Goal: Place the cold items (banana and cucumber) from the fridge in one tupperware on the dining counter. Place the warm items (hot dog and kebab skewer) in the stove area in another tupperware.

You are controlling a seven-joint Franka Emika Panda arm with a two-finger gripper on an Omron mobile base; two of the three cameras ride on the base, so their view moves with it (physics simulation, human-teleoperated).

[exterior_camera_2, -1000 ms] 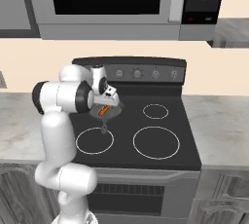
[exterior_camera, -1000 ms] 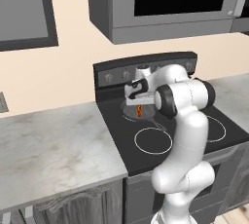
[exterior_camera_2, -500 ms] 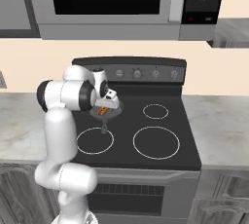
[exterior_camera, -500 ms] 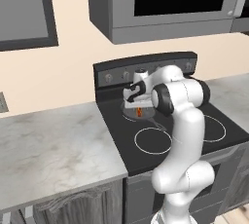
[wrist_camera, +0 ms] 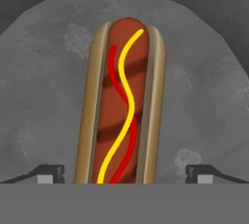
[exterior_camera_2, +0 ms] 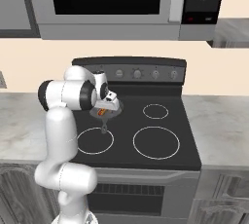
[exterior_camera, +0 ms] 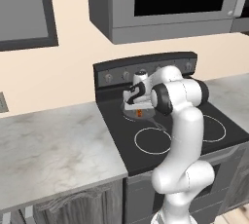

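The hand point(wrist_camera: 124, 174) is hovering with its fingers spread wide, and the hot dog point(wrist_camera: 124, 103) is lying straight ahead between them in a grey pan point(wrist_camera: 44, 96) on the stove point(exterior_camera_2: 160, 121). It is looking soft and light (the sauce stripes probably slick), so pinching across the bun's middle seems best. No readable writing is showing.

Glossy white arm point(exterior_camera: 187, 135) of rounded, tubular segments with dark grey joint bands; white hand ending in gripper point(wrist_camera: 124, 174) with two small dark finger tips.
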